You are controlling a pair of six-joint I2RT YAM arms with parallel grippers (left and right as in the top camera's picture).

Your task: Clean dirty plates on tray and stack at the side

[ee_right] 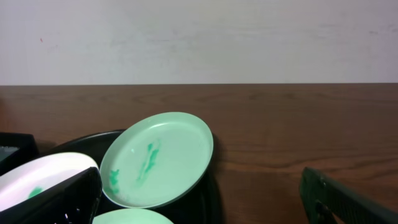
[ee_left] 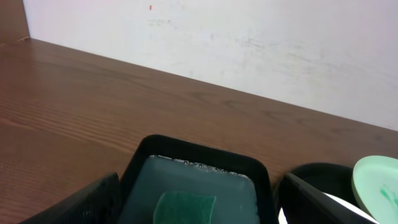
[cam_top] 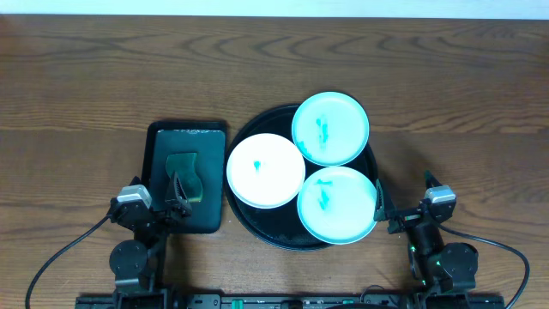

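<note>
Brown wood table [cam_top: 86, 77] holds the tray [cam_top: 273, 230] near its front edge, plates [cam_top: 265, 170] overlapping on it; left pincer [cam_top: 176, 204] and right pincer [cam_top: 383, 209] gape empty. Rear mint plate [cam_top: 330, 129] seems propped; lifting it may tip neighbours.

My right gripper [ee_right: 200, 182] points level, well above the table, jaws spread wide, one dark finger [ee_right: 62, 199] at each lower corner of my view. Between them the black tray [ee_right: 81, 146] lies on the brown table [ee_right: 298, 124]. A mint-green plate [ee_right: 158, 158] with teal smears rests tilted at the tray's right edge, its rim overlapping the tray's rim. A white plate [ee_right: 37, 177] with a teal spot sits toward the tray's left edge, partly behind my finger. A sliver of another green plate [ee_right: 130, 216] shows at the tray's near edge.
</note>
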